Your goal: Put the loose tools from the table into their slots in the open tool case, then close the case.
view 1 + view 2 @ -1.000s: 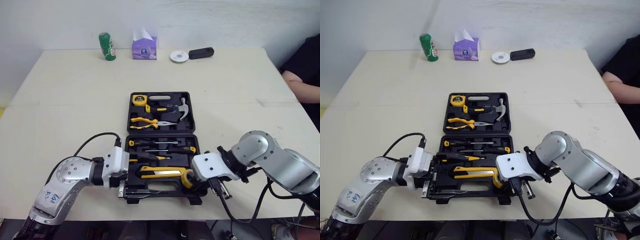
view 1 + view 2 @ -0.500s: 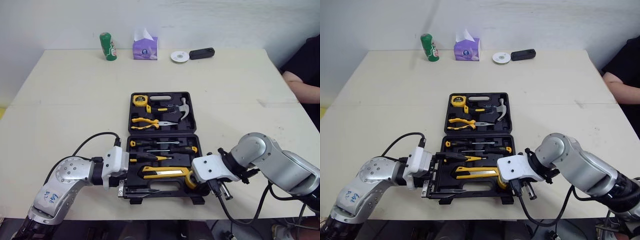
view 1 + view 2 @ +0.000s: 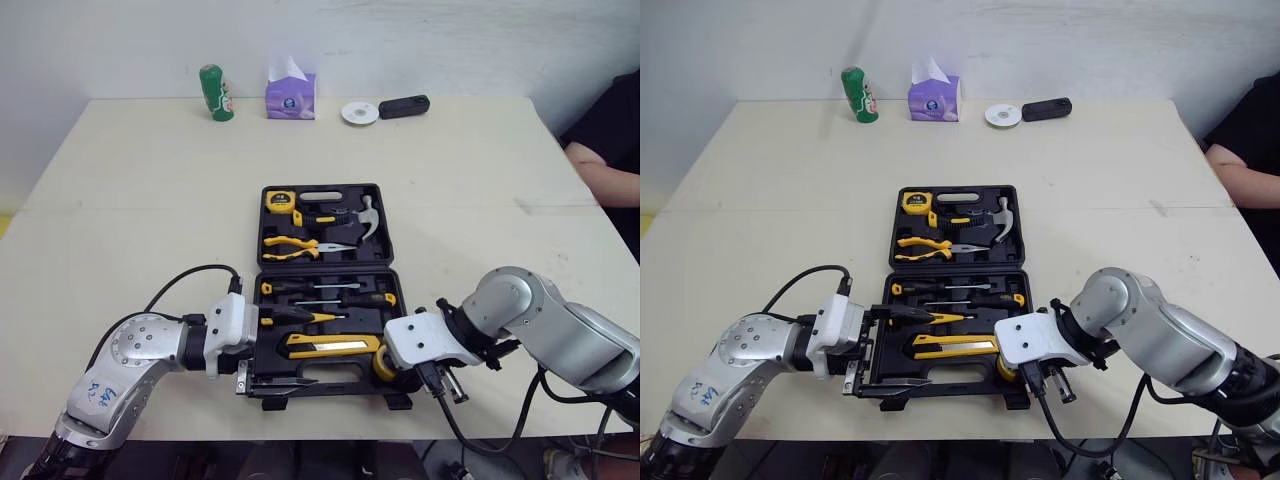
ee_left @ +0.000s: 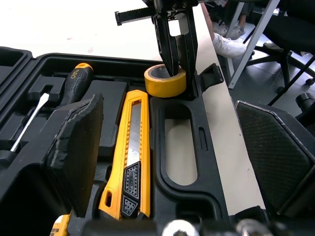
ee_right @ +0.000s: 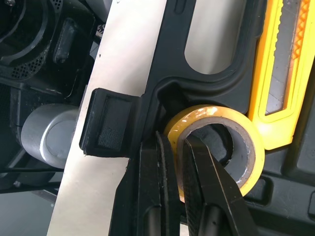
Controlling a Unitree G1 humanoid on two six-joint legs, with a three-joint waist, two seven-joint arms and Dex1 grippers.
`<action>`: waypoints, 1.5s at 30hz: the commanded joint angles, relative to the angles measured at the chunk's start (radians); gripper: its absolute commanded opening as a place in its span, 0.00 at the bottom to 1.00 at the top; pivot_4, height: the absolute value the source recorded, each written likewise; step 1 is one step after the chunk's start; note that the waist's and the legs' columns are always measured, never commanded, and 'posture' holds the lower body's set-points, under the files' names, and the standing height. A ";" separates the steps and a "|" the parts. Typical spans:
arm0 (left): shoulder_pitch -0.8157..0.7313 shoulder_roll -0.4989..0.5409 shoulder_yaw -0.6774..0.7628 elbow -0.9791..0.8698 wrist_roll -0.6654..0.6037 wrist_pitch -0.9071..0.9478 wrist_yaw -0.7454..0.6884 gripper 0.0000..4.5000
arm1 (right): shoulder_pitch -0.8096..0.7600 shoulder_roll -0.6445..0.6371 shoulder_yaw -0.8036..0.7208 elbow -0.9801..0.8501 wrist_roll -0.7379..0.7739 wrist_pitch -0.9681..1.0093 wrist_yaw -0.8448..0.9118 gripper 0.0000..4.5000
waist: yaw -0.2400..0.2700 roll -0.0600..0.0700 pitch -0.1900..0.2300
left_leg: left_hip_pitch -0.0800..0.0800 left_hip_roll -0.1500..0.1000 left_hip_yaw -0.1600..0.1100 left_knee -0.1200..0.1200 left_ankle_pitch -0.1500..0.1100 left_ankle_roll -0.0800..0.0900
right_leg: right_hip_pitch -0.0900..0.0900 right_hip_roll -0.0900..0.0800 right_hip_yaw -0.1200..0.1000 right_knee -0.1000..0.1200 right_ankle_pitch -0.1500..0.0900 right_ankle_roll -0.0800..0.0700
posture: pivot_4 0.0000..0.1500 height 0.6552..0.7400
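Observation:
The black tool case [image 3: 392,300] lies open on the table, its lid half on the far side. A yellow tape roll [image 5: 246,147] sits in the near right corner of the tray. My right gripper [image 5: 174,140] is shut on the roll's wall, one finger inside the ring and one outside; the same hold shows in the left wrist view [image 4: 173,59]. A yellow utility knife [image 4: 130,147] lies in its slot beside the roll. My left gripper [image 3: 248,350] is open at the case's near left side, straddling the handle edge. Screwdrivers [image 3: 320,295] lie in the tray.
Pliers [image 3: 295,243], a hammer [image 3: 355,215] and a tape measure [image 3: 278,200] sit in the lid half. A green can [image 3: 214,92], tissue box [image 3: 290,92], white disc [image 3: 358,112] and black object [image 3: 403,105] stand at the far edge. A person's arm [image 3: 605,175] rests at the right.
My right gripper, still holding the tape roll, has shifted slightly down towards the case's near right corner. The left arm has stayed put.

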 commanded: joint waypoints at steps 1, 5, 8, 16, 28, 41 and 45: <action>-0.005 0.001 0.003 -0.027 0.000 -0.008 0.003 1.00 | 0.009 -0.011 0.020 0.013 -0.033 0.010 0.005 0.01 | 0.000 0.000 0.000 | 0.000 0.000 0.000 0.000 0.000 0.000 | 0.000 0.000 0.000 0.000 0.000 0.000 | 1.00 1.00; -0.011 0.001 0.001 -0.023 0.001 -0.006 0.004 1.00 | 0.016 0.007 -0.028 -0.024 0.043 0.013 0.025 0.25 | 0.000 0.000 0.000 | 0.000 0.000 0.000 0.000 0.000 0.000 | 0.000 0.000 0.000 0.000 0.000 0.000 | 1.00 1.00; -0.017 0.000 0.000 -0.019 0.000 -0.002 0.003 1.00 | 0.022 0.012 -0.058 -0.029 0.070 0.004 0.030 0.57 | -0.001 0.000 0.000 | 0.000 0.000 0.000 -0.001 0.000 0.000 | 0.000 0.000 0.000 -0.001 0.000 0.000 | 1.00 1.00; -0.026 -0.004 -0.003 -0.011 0.006 -0.005 0.007 1.00 | 0.056 -0.013 -0.171 0.022 0.181 -0.012 0.080 0.99 | -0.002 0.000 0.000 | -0.009 0.000 0.000 0.005 0.000 0.000 | -0.010 0.000 0.000 0.004 0.000 0.000 | 1.00 1.00; -0.009 0.005 0.014 -0.015 0.004 -0.002 0.013 1.00 | 0.222 0.111 -0.521 0.154 0.421 -0.162 0.049 0.99 | 0.000 -0.001 0.001 | -0.012 0.000 0.000 0.008 0.000 0.000 | -0.012 0.000 0.000 0.007 0.000 0.000 | 1.00 1.00; 0.001 0.029 0.055 0.021 -0.001 -0.017 -0.021 1.00 | 0.426 0.252 -0.518 0.157 0.351 -0.453 -0.036 0.01 | -0.001 -0.001 0.001 | -0.012 0.000 0.000 0.008 0.000 0.000 | -0.012 0.000 0.000 0.007 0.000 0.001 | 1.00 1.00; 0.007 0.030 0.066 0.019 -0.002 -0.013 -0.022 1.00 | 0.453 0.308 -0.512 0.192 0.338 -0.514 -0.073 0.01 | -0.001 -0.001 0.001 | -0.012 0.000 0.000 0.008 0.000 0.000 | -0.012 0.000 0.000 0.007 0.000 0.001 | 1.00 1.00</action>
